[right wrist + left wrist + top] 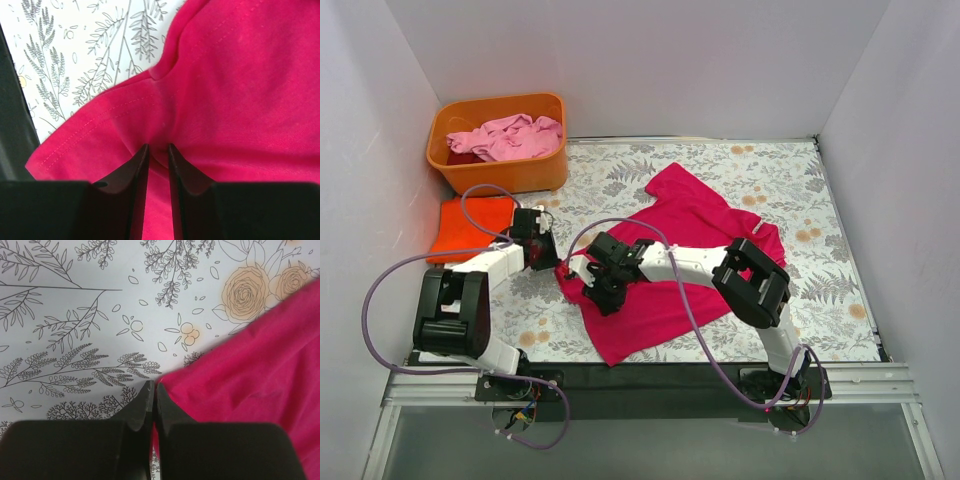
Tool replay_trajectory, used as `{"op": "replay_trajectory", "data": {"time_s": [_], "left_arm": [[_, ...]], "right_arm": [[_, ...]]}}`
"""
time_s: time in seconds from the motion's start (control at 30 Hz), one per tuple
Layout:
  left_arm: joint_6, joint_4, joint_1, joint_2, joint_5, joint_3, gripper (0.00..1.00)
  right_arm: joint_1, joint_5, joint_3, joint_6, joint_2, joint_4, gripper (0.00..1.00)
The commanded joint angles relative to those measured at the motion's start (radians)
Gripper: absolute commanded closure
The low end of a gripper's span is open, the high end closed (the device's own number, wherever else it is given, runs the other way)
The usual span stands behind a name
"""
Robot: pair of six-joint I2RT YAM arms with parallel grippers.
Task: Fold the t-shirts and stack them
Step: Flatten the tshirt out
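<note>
The magenta-red t-shirt (700, 225) lies spread, a little crumpled, on the floral table cover. My left gripper (556, 264) is at the shirt's left edge, its jaws shut with a sliver of the magenta cloth (250, 370) between them at the tips (153, 386). My right gripper (606, 292) sits on the shirt's left part, part open, its tips (158, 148) apart over the loose cloth. The orange t-shirt (470, 228) lies folded at the left. The pale pink t-shirt (510, 135) is bunched in the tub over a dark red one (462, 157).
The orange plastic tub (545, 170) stands at the back left corner. White walls close in the table on the left, back and right. The floral cover (820, 290) shows bare to the right of the shirt. A dark table edge (12, 125) shows in the right wrist view.
</note>
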Motion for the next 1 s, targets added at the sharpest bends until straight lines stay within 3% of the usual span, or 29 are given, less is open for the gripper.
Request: {"op": "replay_trajectory", "data": {"time_s": [0.0,0.2,0.3,0.5,0.7,0.97], "left_arm": [[0.015,-0.049,-0.005,0.028,-0.009,0.027,1.0],[0.043,-0.035,-0.005,0.045,-0.107,0.068,1.0],[0.037,-0.003,-0.005,0.042,-0.104,0.061,1.0],[0.026,0.032,-0.003,0.034,-0.122,0.048,1.0],[0.025,0.04,-0.005,0.018,-0.127,0.045,1.0],[0.02,0.038,-0.003,0.018,-0.119,0.044,1.0]], "right_arm": [[-0.022,0.035,-0.014,0.009,-0.045,-0.037,0.75],[-0.093,0.101,0.014,0.042,-0.113,-0.037,0.71],[-0.221,0.15,0.038,0.073,-0.143,-0.035,0.63],[-0.484,0.262,0.076,0.156,-0.121,-0.024,0.62],[-0.633,0.336,0.073,0.234,-0.057,-0.001,0.62],[-0.73,0.378,-0.138,0.329,-0.113,-0.007,0.62]]}}
